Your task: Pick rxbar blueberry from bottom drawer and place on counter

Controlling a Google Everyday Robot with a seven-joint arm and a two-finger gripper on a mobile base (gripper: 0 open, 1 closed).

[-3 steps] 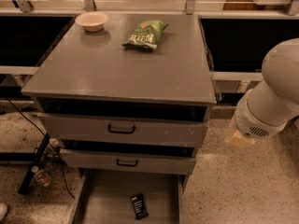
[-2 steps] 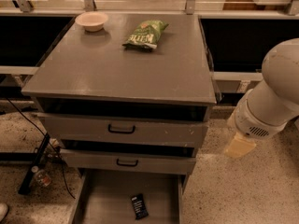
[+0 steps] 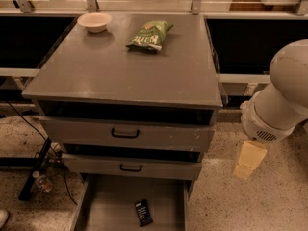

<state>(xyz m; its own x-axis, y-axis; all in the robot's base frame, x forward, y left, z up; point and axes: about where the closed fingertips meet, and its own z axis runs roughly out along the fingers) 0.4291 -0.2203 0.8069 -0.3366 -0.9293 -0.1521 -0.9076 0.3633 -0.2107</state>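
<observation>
The rxbar blueberry [image 3: 143,212], a small dark bar with pale lettering, lies flat on the floor of the bottom drawer [image 3: 108,211], which is pulled out at the foot of the cabinet. The grey counter [image 3: 120,66] spreads above it. My gripper [image 3: 249,160], a pale yellow piece, hangs below the white arm [image 3: 281,97] at the right of the cabinet. It is over the speckled floor, level with the middle drawer, well to the right of the bar and above it. It holds nothing that I can see.
A green chip bag [image 3: 150,34] and a small pale bowl [image 3: 95,21] sit at the back of the counter. The two upper drawers [image 3: 126,134] with black handles stand slightly out. Cables and a black stand [image 3: 34,170] lie on the floor at left.
The gripper has opened fully beside the cabinet's right side. The bar, drawers and counter items have not moved.
</observation>
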